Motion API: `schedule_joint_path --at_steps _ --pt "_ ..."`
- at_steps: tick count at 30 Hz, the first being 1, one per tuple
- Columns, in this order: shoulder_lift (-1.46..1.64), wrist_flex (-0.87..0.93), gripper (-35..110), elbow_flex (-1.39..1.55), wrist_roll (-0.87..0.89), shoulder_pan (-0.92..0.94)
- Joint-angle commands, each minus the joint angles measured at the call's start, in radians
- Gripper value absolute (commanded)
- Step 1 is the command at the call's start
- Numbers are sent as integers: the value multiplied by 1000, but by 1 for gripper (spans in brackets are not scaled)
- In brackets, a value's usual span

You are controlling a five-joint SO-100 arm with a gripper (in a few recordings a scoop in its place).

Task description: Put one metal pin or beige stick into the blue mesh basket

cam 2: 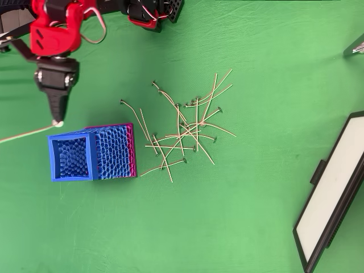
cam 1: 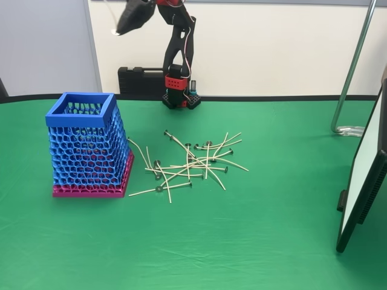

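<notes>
The blue mesh basket (cam 1: 80,119) stands upright on its pink base at the left of the green cloth; in the overhead view its open rim (cam 2: 71,137) faces up. High above the table, my gripper (cam 1: 118,29) is shut on one beige stick (cam 2: 25,133). In the overhead view the gripper (cam 2: 57,120) points down just behind the basket's back right corner. The stick trails out to the top edge of that view. Several more beige sticks (cam 1: 193,163) with dark heads lie in a loose pile (cam 2: 182,133) to the right of the basket.
The arm's red and black base (cam 1: 180,90) stands at the back centre, with a black case (cam 1: 142,80) beside it. A metal stand (cam 1: 351,72) rises at the back right. A black-framed white panel (cam 1: 363,181) leans at the right edge.
</notes>
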Motion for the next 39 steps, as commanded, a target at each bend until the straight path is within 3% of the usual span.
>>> schedule_joint_path --at_steps 1,11,20,39 --pt "-44 -15 1 -67 9 48" --pt "-282 -15 1 -202 12 127" --pt "-497 -28 1 -322 -18 83" --pt "-520 -72 1 -314 -2 14"
